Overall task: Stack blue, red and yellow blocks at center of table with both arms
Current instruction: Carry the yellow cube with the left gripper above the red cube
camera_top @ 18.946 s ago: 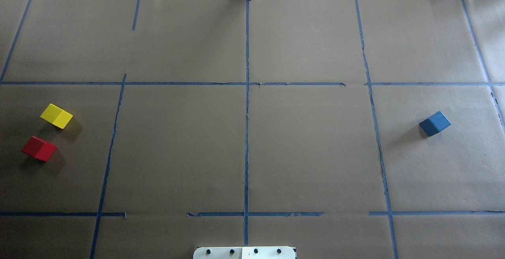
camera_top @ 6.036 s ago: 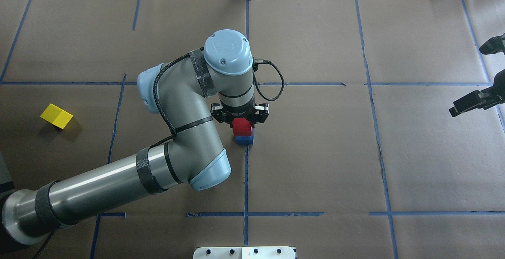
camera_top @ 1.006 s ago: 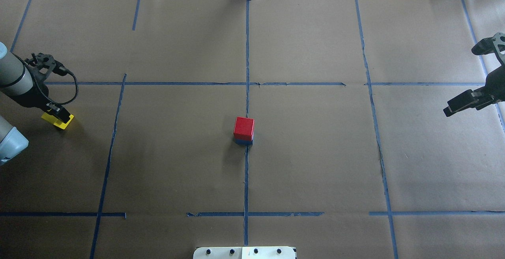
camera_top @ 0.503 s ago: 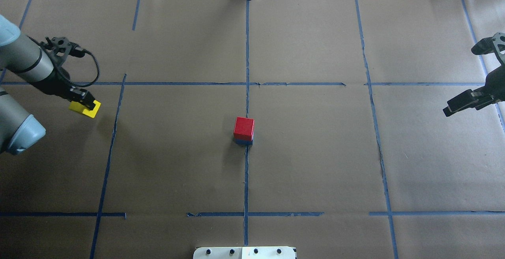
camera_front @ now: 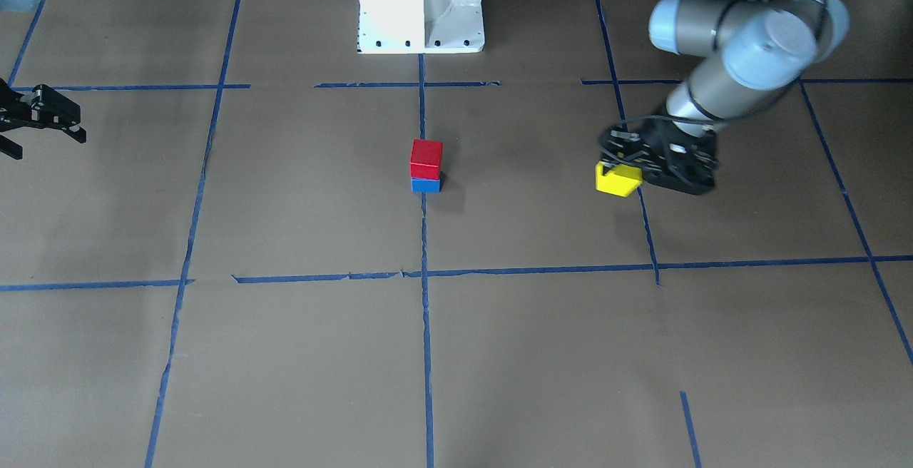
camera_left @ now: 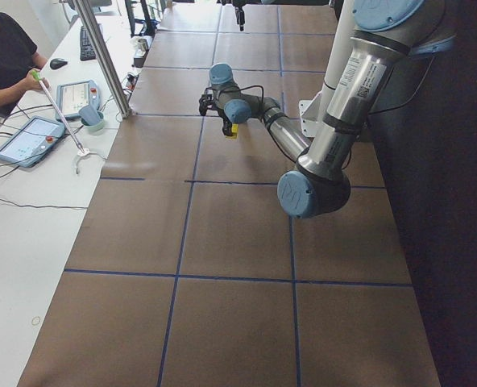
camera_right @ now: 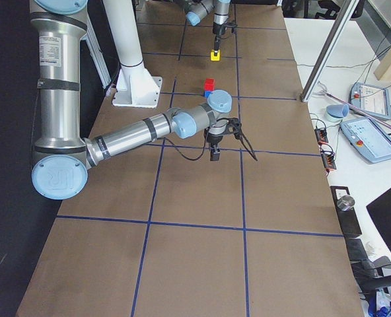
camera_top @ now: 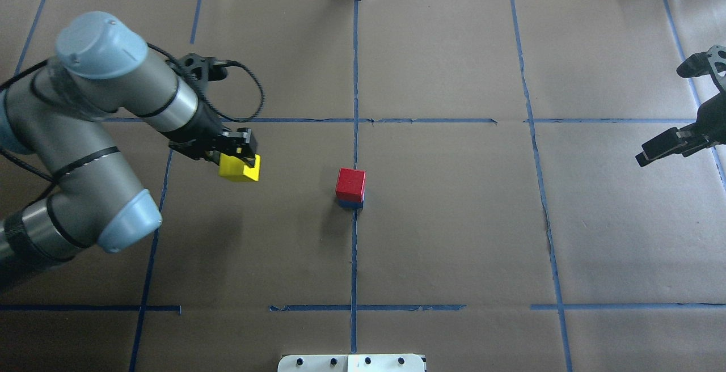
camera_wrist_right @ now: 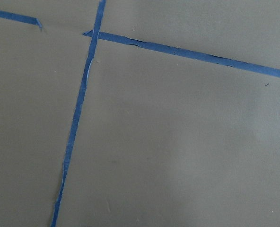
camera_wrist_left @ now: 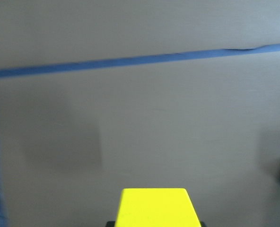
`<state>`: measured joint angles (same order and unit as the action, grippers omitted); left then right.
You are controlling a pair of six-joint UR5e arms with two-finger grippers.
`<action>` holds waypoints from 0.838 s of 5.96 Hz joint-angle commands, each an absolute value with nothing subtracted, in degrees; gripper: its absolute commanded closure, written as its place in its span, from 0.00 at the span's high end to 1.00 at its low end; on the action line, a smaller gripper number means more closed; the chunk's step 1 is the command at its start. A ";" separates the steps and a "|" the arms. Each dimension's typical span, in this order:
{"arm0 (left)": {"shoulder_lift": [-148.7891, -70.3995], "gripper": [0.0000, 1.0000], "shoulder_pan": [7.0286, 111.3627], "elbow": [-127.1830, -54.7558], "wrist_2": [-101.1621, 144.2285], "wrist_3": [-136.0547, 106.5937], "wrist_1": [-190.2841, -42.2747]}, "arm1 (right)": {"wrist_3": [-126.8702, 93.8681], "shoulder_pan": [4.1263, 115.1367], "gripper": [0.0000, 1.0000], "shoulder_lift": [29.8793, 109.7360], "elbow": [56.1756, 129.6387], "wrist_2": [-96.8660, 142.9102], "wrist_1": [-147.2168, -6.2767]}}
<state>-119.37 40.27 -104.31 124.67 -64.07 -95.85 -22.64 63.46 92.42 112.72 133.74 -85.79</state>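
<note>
Left pincer [camera_top: 239, 159] points straight down and pinches the yellow block [camera_top: 240, 170] by two opposite sides; we see the right pincer [camera_top: 662, 114] spread wide near the right edge. On the bench [camera_top: 454, 236] we count two arms: the left arm [camera_top: 85, 134] reaches in toward the middle, and the right arm [camera_right: 149, 129] stretches low over its own side. We count three blocks, one of each colour. The red block [camera_top: 350, 184] sits squarely on the blue block [camera_top: 350, 204] at the centre, on the middle tape line, edges parallel to it. The yellow cube, which has no long axis, hangs level to the left of that stack, well apart from it.
</note>
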 commanded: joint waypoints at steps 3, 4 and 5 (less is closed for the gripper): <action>-135.33 0.00 30.94 -101.09 115.05 -70.05 -80.60 | -22.68 63.54 1.00 92.37 112.85 133.68 -85.78; -140.40 0.00 30.85 -96.29 115.05 -73.44 -78.33 | -22.68 63.54 1.00 92.37 112.85 133.68 -85.78; -141.41 0.00 30.85 -95.37 115.05 -73.56 -77.88 | -22.68 63.46 1.00 92.37 112.76 133.68 -85.78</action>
<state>-139.41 30.97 -97.22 115.13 -72.70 -78.75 -22.67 63.52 92.37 112.84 133.69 -85.78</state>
